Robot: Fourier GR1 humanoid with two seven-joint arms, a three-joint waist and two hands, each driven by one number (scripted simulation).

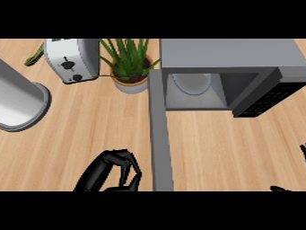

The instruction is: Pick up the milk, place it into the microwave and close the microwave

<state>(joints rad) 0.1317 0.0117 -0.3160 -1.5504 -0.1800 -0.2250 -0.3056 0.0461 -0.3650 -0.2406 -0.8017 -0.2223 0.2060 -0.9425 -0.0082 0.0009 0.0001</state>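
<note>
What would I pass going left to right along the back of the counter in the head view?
White cylinder → toaster → potted plant → open microwave door → microwave.

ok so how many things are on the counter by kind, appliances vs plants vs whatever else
Appliances: 2, the microwave with its door swung open, and the toaster
Plants: 1, the potted plant
Cylindrical containers: 1, the large grey cylinder at the left
Unclear: 1, a small green thing behind the toaster, mostly hidden
Total: 5
No milk shows anywhere in this view.
</note>
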